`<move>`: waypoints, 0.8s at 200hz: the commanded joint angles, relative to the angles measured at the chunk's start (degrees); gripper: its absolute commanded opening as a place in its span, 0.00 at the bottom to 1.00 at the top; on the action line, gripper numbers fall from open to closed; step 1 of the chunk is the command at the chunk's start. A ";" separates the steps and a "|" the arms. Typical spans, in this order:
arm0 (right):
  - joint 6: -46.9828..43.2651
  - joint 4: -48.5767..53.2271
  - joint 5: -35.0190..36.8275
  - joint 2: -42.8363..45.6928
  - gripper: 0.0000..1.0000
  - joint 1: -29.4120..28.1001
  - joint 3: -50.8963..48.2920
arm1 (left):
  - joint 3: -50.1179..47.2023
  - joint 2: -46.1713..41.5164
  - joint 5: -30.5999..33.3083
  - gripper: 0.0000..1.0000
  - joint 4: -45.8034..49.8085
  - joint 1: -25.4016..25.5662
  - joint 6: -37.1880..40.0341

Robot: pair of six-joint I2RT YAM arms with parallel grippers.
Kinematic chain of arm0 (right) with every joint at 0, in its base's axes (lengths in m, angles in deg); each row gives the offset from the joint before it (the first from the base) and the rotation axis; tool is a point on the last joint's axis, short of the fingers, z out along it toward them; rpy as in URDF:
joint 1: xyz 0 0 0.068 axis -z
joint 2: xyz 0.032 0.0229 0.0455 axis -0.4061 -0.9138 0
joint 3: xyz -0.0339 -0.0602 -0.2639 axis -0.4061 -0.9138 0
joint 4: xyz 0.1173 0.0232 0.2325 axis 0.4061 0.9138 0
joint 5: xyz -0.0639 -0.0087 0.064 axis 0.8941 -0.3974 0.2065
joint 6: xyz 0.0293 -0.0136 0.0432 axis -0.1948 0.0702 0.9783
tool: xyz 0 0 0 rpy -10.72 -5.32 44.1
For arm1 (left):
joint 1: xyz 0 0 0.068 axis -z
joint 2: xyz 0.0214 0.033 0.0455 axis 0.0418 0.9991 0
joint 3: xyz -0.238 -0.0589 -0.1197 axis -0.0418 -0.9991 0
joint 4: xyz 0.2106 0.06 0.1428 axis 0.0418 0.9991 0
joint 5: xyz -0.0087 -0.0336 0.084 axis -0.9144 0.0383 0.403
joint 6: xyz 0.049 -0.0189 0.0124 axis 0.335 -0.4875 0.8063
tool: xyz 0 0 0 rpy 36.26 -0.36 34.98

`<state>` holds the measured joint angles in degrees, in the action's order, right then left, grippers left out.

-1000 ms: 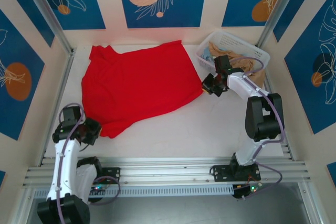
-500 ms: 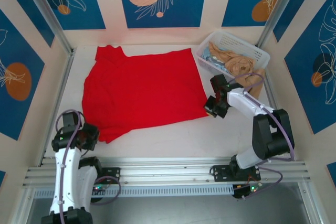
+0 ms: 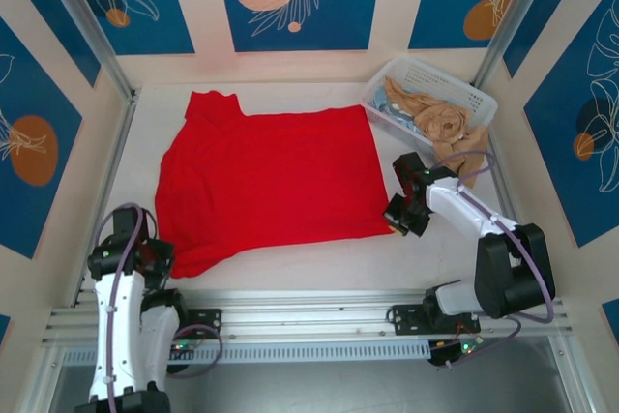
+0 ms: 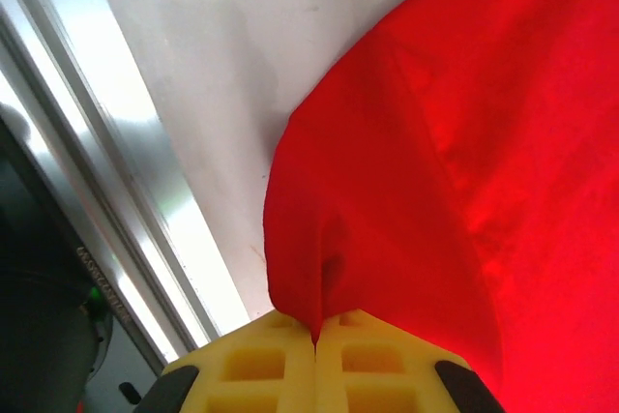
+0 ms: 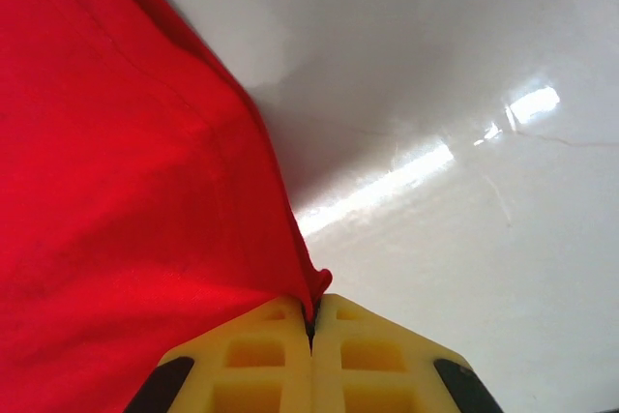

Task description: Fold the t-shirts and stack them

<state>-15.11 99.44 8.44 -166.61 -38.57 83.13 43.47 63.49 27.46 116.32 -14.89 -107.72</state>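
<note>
Shirt: bright red short-sleeved cloth t-shirt [image 3: 271, 186], spread nearly flat on the white surface [image 3: 329, 263], left of centre.
left hand [image 4: 314, 331]: yellow pads pressed together on the shirt's near-left corner.
right hand [image 5: 311, 309]: pads closed, pinching the near-right hem corner.
Basket: white plastic lattice basket [image 3: 471, 96], far right, tan cloth inside.

The t-shirt [image 3: 266, 181] lies on the table [image 3: 387, 260], basket [image 3: 427, 73] beyond its far-right corner
</note>
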 commanded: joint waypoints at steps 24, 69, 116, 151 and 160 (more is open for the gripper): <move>1.11 2.48 2.17 0.40 0.00 0.75 -2.00 | 0.41 3.01 1.96 0.00 -0.38 1.06 -0.67; 1.60 1.43 -1.49 -4.01 0.00 0.42 0.59 | 4.63 12.19 0.54 0.00 -14.88 3.63 5.38; 3.05 3.82 -3.50 -7.50 0.00 1.29 6.71 | 14.29 22.62 6.47 0.00 -16.88 8.55 9.14; 3.06 5.45 -3.44 -11.52 0.00 2.05 12.99 | 19.66 30.49 8.95 0.00 -16.31 9.68 10.83; 3.02 5.63 -2.96 -12.55 0.00 2.17 14.61 | 20.99 32.43 9.73 0.00 -15.82 9.72 11.63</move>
<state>-13.19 102.37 6.17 -177.02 -36.89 93.75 60.87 92.29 32.90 99.62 -5.77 -99.00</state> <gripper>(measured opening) 0.047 0.040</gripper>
